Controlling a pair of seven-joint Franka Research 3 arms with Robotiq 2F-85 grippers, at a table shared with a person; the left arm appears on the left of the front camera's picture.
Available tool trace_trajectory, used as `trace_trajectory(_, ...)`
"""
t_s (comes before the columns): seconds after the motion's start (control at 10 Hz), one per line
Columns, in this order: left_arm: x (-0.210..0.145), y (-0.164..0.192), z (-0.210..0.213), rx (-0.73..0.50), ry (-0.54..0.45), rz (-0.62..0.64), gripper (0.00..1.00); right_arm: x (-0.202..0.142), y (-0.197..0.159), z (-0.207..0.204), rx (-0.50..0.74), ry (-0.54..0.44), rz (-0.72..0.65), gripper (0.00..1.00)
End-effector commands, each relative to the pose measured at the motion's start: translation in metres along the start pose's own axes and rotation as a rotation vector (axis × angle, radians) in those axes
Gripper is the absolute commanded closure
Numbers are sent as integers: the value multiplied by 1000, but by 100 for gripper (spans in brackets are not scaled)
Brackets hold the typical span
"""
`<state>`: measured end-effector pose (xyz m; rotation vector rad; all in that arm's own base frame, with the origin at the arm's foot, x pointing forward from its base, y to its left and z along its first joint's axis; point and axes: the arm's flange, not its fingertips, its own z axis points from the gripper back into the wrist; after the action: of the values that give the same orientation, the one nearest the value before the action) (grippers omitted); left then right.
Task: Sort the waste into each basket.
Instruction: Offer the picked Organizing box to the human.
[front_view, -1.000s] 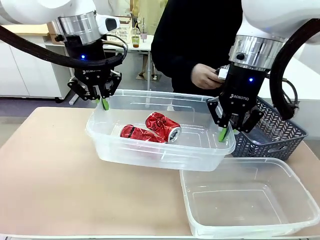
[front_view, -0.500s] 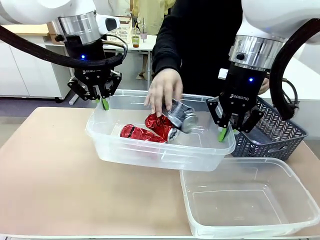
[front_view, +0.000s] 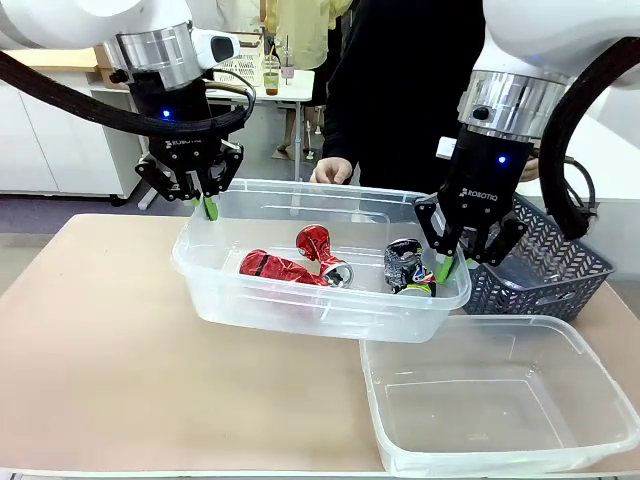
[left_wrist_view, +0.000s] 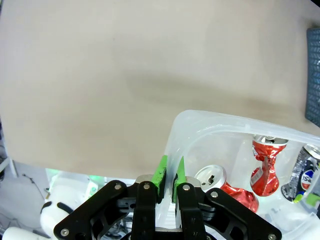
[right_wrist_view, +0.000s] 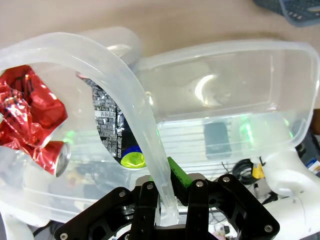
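L claw (front_view: 208, 207) clamped on far-left rim of clear tub (front_view: 300, 310), mid worktop (front_view: 100, 350) twd far edge. Inside, L to R: red can (front_view: 275, 268), 2nd red can (front_view: 323, 252), silver can (front_view: 406, 268). Person's hand (front_view: 333, 170) near far rim. R claw (front_view: 447, 268) clamped on its right rim. Second tub (front_view: 372, 385) at near-right corner; lattice basket (front_view: 560, 275) at right edge.

ROBOTIQ on left tool (front_view: 208, 206), ROBOTIQ on right tool (front_view: 447, 268), silver can's (right_wrist_view: 107, 119) print unreadable
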<state>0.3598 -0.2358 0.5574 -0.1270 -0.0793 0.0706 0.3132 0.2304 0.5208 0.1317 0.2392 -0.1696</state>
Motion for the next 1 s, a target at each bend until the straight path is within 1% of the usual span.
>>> trace_trajectory(0.0, 1, 4, 3, -8, -20, 16, 93, -3, 3, 2, 5, 4, 12, 95)
trace_trajectory(0.4, 1, 4, 3, -8, -20, 16, 93, -3, 3, 2, 5, 4, 12, 95)
trace_trajectory(0.5, 0, 0, 0, 0, 0, 0, 93, 0, 0, 0, 0, 0, 0, 95)
trace_trajectory(0.6, 40, -3, 3, 2, -22, 13, 93, 27, 16, -4, 8, 38, 35, 95)
trace_trajectory(0.7, 78, -5, 3, 14, -65, 44, 93, 57, 27, -6, 29, 70, 57, 95)
trace_trajectory(0.8, 112, -3, -3, 8, -100, 34, 93, 90, 33, -9, 83, 96, 54, 95)
trace_trajectory(0.9, 137, -2, -15, 21, -96, 62, 93, 114, 37, -16, 82, 126, 101, 95)
